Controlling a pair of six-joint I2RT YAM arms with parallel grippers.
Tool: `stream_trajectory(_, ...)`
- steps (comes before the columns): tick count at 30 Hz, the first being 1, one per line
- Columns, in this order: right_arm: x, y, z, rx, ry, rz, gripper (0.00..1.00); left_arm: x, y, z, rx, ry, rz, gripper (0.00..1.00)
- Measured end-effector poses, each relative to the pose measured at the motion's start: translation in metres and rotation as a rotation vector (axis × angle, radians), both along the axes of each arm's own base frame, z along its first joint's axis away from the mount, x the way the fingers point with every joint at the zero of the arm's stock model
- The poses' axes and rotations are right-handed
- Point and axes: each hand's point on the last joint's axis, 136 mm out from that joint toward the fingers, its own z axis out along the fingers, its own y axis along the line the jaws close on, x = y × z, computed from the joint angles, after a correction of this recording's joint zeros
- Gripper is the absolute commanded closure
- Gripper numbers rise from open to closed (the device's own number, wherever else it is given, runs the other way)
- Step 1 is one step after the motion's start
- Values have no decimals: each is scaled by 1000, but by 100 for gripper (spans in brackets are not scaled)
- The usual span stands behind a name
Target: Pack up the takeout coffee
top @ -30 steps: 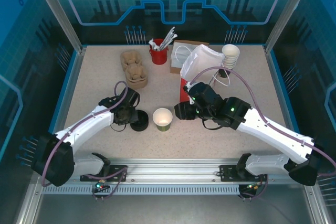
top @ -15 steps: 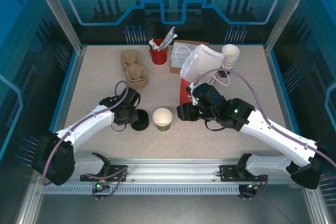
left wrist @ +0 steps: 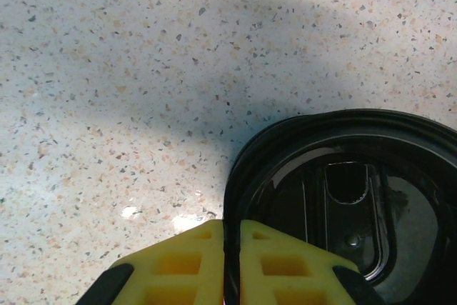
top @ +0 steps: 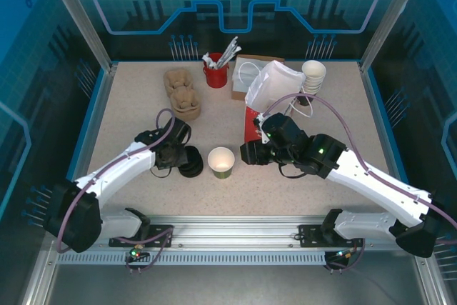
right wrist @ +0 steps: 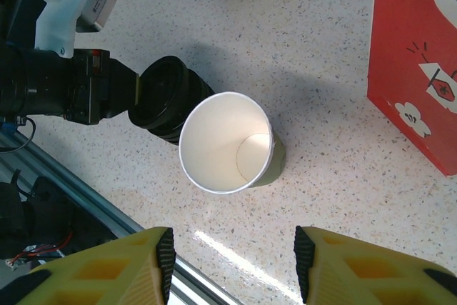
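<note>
**A:** how far along is this?

**B:** early imo. the cup (top: 221, 162) sits open mid-counter (top: 128, 105), no lid on. left pincer (left wrist: 231, 228) is pinched on the black lid (left wrist: 343, 198) rim, right pincer (right wrist: 232, 241) hangs spread above the cup. lidding and bagging still left, I'd guess.

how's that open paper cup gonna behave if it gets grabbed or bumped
The cup looks empty, so probably very light and easy to tip or slide if nudged. The lid is not on it, so its thin paper walls will likely squash under a firm squeeze.
</note>
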Motion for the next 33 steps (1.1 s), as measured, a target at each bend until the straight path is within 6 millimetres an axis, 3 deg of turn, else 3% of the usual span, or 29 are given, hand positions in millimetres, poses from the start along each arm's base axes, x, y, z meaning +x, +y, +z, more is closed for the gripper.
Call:
stream_trajectory(10,-4,9,2,43,35,20,50,-3,6,25,30,-33,-17,90)
stream_trajectory(16,-6,23,2,74,64,35,50,-9,4,54,31,-76,-43,90)
stream_trajectory(27,-2,85,30,145,79,92,50,-24,-14,109,20,-157,-143,91)
stream_trajectory(33,6,103,26,151,105,80,48,-30,-29,125,-1,-178,-189,90)
